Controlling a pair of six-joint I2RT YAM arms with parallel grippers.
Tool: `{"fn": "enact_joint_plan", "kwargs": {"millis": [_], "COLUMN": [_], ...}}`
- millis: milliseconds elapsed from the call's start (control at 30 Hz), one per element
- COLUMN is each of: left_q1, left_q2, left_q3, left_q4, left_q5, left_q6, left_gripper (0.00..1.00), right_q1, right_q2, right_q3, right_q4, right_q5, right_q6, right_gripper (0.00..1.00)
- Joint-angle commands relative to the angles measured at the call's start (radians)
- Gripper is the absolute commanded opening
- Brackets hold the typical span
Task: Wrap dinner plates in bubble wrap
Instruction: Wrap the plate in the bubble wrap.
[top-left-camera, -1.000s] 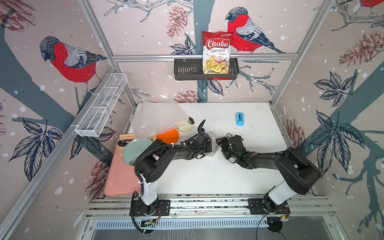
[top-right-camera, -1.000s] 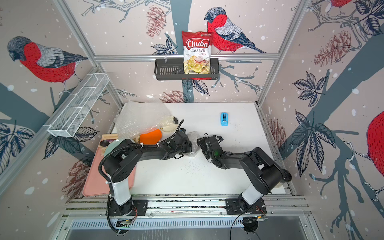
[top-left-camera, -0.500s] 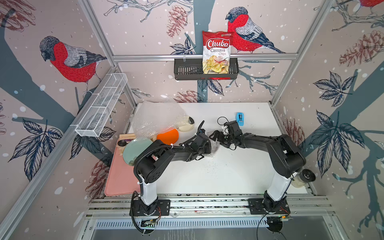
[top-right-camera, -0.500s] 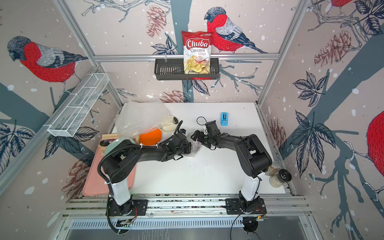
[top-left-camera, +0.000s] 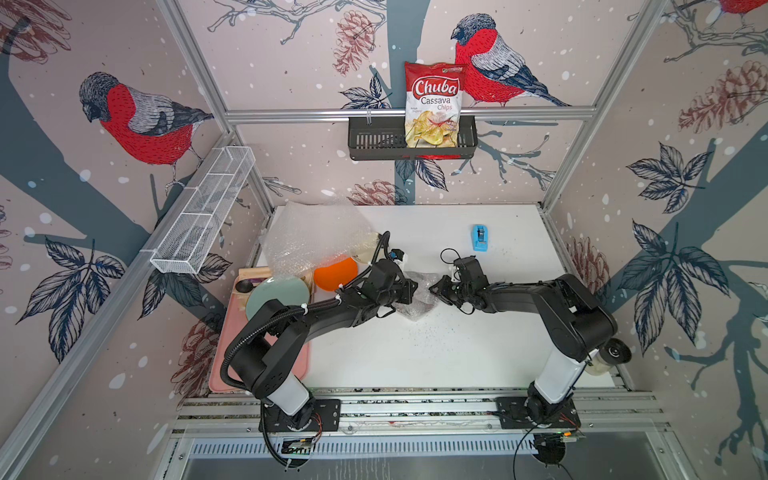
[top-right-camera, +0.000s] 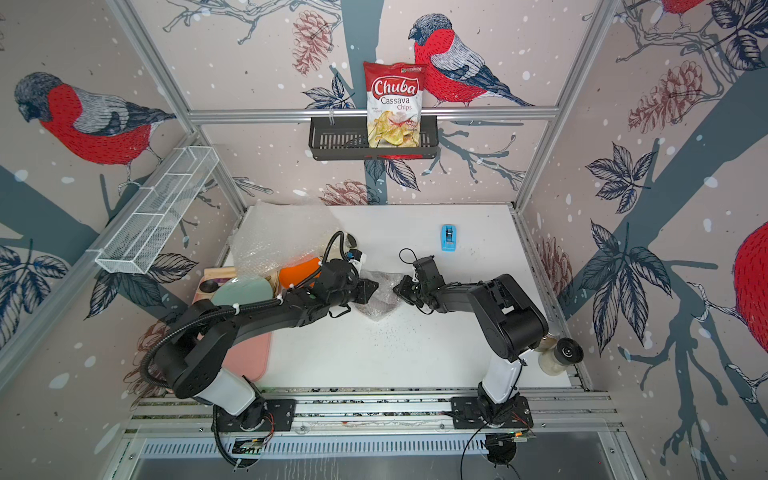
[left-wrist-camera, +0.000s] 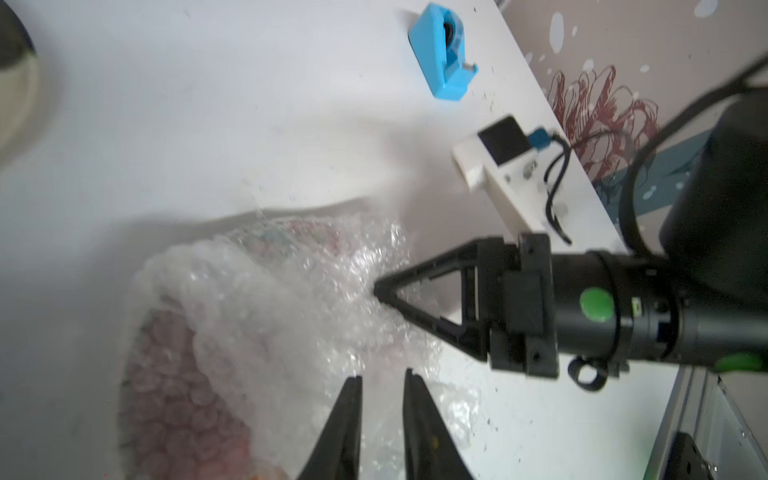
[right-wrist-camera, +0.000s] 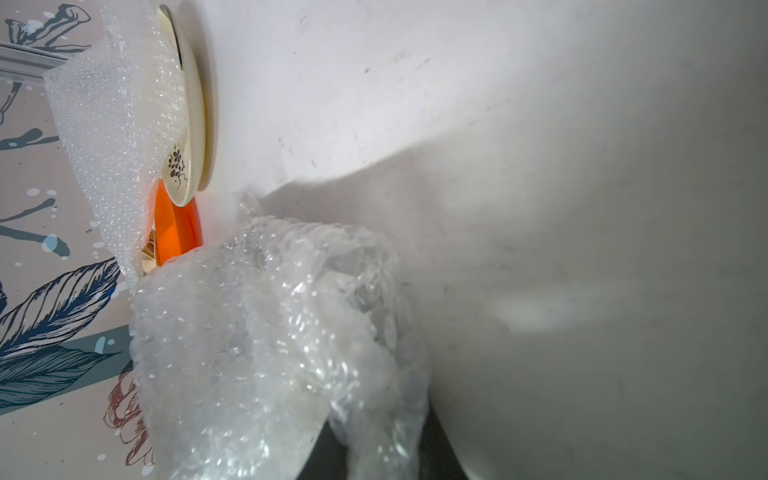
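A: What is shown by the left wrist view alone?
B: A red plate (left-wrist-camera: 166, 395) is seen through the wrap (left-wrist-camera: 270, 316) on the counter (left-wrist-camera: 208, 124); the right claw (left-wrist-camera: 379, 291) is clamped on a fold.
A: The left claw (left-wrist-camera: 383, 376)?
B: Held low over the wrap, tips slightly parted.

The surface (top-left-camera: 436, 353) is white, flecked with small dark specks. The bubble wrap (left-wrist-camera: 266, 316) is whitish and translucent, and the dark red plate (left-wrist-camera: 166, 395) shows through it as dull, mottled pink. To the far left, one plate (top-left-camera: 336, 274) is plain orange and the cream plate (right-wrist-camera: 183, 137) bears a small dark flower sprig. The larger plate (top-left-camera: 277, 293) is pale green, the tray (top-right-camera: 253, 357) under it pink. The tape dispenser (top-left-camera: 479, 238) is bright blue.
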Motion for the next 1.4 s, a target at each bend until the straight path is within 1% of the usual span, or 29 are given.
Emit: {"fn": "enact_joint_plan", "kwargs": {"millis": [0, 67, 133, 233, 300, 367, 467, 633, 667, 700, 733, 767, 833, 867, 900, 933, 967, 1000, 1067, 1133, 1233, 1300, 1367], "left_q1": [-0.015, -0.047, -0.074, -0.097, -0.102, -0.103, -0.099, -0.057, -0.053, -0.049, -0.044, -0.04, -0.037, -0.037, -0.036, -0.035, -0.036, -0.034, -0.028, -0.028, -0.026, -0.026, -0.026], "left_q2": [0.075, 0.146, 0.202, 0.253, 0.254, 0.23, 0.213, 0.251, 0.247, 0.243, 0.238, 0.236, 0.245, 0.255, 0.262, 0.267, 0.268, 0.267, 0.262, 0.262, 0.269, 0.27, 0.271], "left_q3": [0.136, 0.24, 0.315, 0.352, 0.314, 0.239, 0.135, 0.068, 0.055, 0.043, 0.03, 0.019, 0.013, 0.016, 0.022, 0.023, 0.022, 0.022, 0.019, 0.019, 0.025, 0.025, 0.023], "left_q4": [-0.142, -0.222, -0.297, -0.369, -0.378, -0.357, -0.326, -0.278, -0.259, -0.241, -0.218, -0.194, -0.167, -0.167, -0.168, -0.17, -0.17, -0.168, -0.157, -0.145, -0.143, -0.144, -0.144], "left_q5": [-0.001, -0.03, -0.064, -0.068, -0.067, -0.065, -0.131, -0.131, -0.132, -0.127, -0.118, -0.103, -0.079, -0.071, -0.069, -0.072, -0.076, -0.077, -0.076, -0.072, -0.081, -0.085, -0.083], "left_q6": [0.011, 0.03, 0.041, 0.031, 0.004, -0.029, -0.072, -0.105, -0.117, -0.126, -0.139, -0.148, -0.165, -0.171, -0.178, -0.189, -0.201, -0.208, -0.228, -0.235, -0.232, -0.225, -0.221], "left_gripper": [0.22, 0.22, 0.23, 0.22, 0.2, 0.18, 0.18, 0.11, 0.1, 0.09, 0.08, 0.07, 0.03, 0.0, 0.0, 0.0, 0.0, 0.0, 0.0, 0.0, 0.0, 0.0, 0.0], "right_q1": [0.014, 0.02, 0.021, 0.022, 0.021, 0.021, 0.021, 0.015, 0.013, 0.01, 0.001, -0.011, -0.033, -0.044, -0.054, -0.072, -0.097, -0.13, -0.223, -0.312, -0.42, -0.48, -0.53], "right_q2": [-0.006, -0.007, -0.009, -0.015, -0.021, -0.031, -0.042, -0.054, -0.055, -0.057, -0.058, -0.064, -0.106, -0.139, -0.175, -0.212, -0.246, -0.265, -0.278, -0.246, -0.164, -0.087, -0.042], "right_q3": [-0.012, -0.018, -0.03, -0.054, -0.068, -0.083, -0.102, -0.112, -0.116, -0.121, -0.124, -0.119, -0.092, -0.072, -0.056, -0.037, -0.018, -0.001, 0.043, 0.109, 0.237, 0.315, 0.342], "right_q4": [-0.123, -0.108, -0.093, -0.07, -0.064, -0.062, -0.047, -0.037, -0.023, 0.003, 0.039, 0.056, 0.029, -0.032, -0.083, -0.135, -0.182, -0.213, -0.275, -0.362, -0.481, -0.55, -0.544], "right_q5": [0.13, 0.145, 0.155, 0.169, 0.182, 0.199, 0.216, 0.226, 0.22, 0.204, 0.176, 0.139, 0.116, 0.15, 0.194, 0.241, 0.263, 0.262, 0.201, 0.166, 0.131, 0.049, -0.031], "right_q6": [0.055, 0.078, 0.102, 0.14, 0.158, 0.175, 0.195, 0.201, 0.197, 0.19, 0.174, 0.147, 0.076, 0.029, -0.013, -0.061, -0.114, -0.154, -0.254, -0.338, -0.46, -0.505, -0.485], "right_gripper": [0.21, 0.21, 0.21, 0.2, 0.18, 0.18, 0.17, 0.17, 0.18, 0.2, 0.27, 0.37, 0.53, 0.63, 0.7, 0.76, 0.8, 0.82, 0.82, 0.82, 0.79, 0.77, 0.76]}}
